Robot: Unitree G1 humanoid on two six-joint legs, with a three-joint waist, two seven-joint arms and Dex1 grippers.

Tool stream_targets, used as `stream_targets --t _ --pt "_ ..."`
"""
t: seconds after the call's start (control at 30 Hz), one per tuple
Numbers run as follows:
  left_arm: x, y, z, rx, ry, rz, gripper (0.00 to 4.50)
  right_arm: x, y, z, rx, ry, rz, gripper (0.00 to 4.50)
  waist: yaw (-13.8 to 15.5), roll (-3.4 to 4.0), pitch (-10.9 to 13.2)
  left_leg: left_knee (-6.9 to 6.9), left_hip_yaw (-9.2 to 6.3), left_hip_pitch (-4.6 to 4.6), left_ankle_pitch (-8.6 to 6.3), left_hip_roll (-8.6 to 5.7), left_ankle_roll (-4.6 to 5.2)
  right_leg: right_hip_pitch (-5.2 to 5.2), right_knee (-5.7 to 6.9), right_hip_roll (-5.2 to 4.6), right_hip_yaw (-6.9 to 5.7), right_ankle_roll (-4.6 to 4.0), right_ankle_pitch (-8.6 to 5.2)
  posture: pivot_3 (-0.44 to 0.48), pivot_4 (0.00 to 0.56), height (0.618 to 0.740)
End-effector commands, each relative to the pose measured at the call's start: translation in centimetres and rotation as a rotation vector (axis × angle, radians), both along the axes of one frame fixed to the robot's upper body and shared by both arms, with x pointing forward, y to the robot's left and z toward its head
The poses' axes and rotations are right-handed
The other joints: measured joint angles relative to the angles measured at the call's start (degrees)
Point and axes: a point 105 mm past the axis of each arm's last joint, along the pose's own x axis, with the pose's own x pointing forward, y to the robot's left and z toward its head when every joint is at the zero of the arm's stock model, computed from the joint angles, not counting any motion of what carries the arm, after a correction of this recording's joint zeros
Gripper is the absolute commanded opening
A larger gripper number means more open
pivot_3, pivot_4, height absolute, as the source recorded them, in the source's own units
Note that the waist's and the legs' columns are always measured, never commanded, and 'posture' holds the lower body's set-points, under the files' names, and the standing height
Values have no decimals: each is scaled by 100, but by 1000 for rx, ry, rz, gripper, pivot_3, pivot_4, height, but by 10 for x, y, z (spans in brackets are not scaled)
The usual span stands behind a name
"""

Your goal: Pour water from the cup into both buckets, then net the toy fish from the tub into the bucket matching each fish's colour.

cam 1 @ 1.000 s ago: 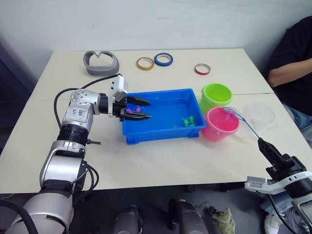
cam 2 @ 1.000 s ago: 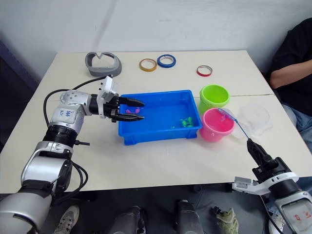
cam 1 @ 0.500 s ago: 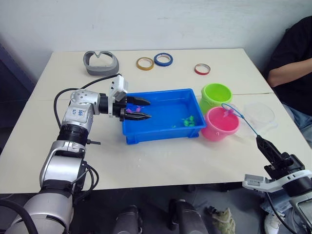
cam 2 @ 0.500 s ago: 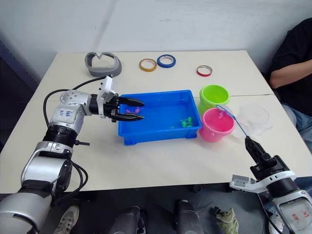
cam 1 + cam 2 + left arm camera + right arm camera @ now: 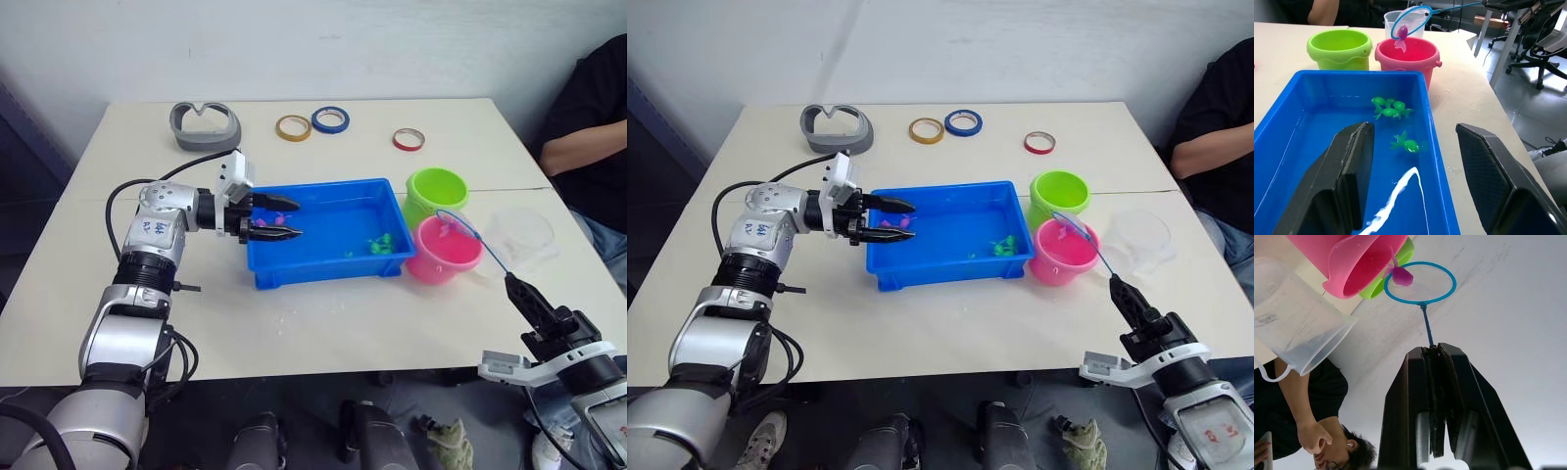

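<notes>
The blue tub (image 5: 323, 272) sits mid-table with green toy fish (image 5: 1388, 111) in its water and two pink ones (image 5: 262, 223) at its left end. My left gripper (image 5: 297, 218) is open, hovering over that left end with nothing between its fingers. The lime green bucket (image 5: 436, 191) and the pink bucket (image 5: 446, 257) stand right of the tub. My right gripper (image 5: 511, 284) is shut on the handle of a blue net (image 5: 1425, 318). The net's ring hangs above the pink bucket with a pink fish (image 5: 1402, 278) in it. The clear cup (image 5: 519, 235) stands right of the buckets.
Yellow (image 5: 291, 127), blue (image 5: 328, 119) and red (image 5: 407, 139) tape rolls and a grey curved object (image 5: 204, 125) lie along the table's far side. A person (image 5: 588, 117) sits at the right edge. The table's front strip is bare.
My right arm has shifted slightly left, keeping the net's ring with the pink fish above the pink bucket. The left gripper has stayed put.
</notes>
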Motion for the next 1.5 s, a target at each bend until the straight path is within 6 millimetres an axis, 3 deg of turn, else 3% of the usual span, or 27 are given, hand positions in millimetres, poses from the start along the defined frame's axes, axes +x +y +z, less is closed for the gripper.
stream_targets --t 0.03,0.27,0.67,0.97,1.07,1.2,1.33,1.5 --pt "-1 -2 11 -8 -46 -7 2970 -3 3 9 -27 -31 9 0 0 0 0 0 0 0 0 0 0 0 0 0 0 0 0 0 150 713" --pt "0 -1 9 -2 -61 6 2970 4 -9 12 28 -57 -55 0 -1 0 0 0 0 0 0 0 0 0 0 0 0 0 0 0 150 713" --pt "1 0 10 -5 -70 20 2970 -1 3 2 -31 -21 3 0 0 0 0 2 1 5 3 -3 1 2 10 -3 4 -3 -1 0 150 713" --pt "2 2 11 -9 -73 29 2970 5 3 19 101 -73 -5 0 -8 0 0 2 0 9 5 -2 -4 2 15 -2 4 -4 -2 0 150 713" --pt "5 14 16 -22 -70 78 2970 14 14 41 259 -87 30 0 -23 0 0 2 4 15 6 -2 -3 3 20 -1 10 -4 -2 0 150 713" --pt "11 45 18 -6 -60 226 2970 38 42 70 622 -19 143 0 -149 -4 2 1 7 40 8 0 -7 13 38 -3 19 -8 -4 0 150 713" --pt "14 75 13 46 -26 394 2970 61 67 64 1006 214 172 0 -163 -22 -1 -7 -7 51 15 10 -21 20 52 -2 4 -29 -17 0 150 713" --pt "1 107 11 72 5 527 2970 81 98 57 1350 505 193 0 -149 -23 -1 -10 -11 48 17 13 -27 12 94 -16 -3 -42 -23 0 150 713"
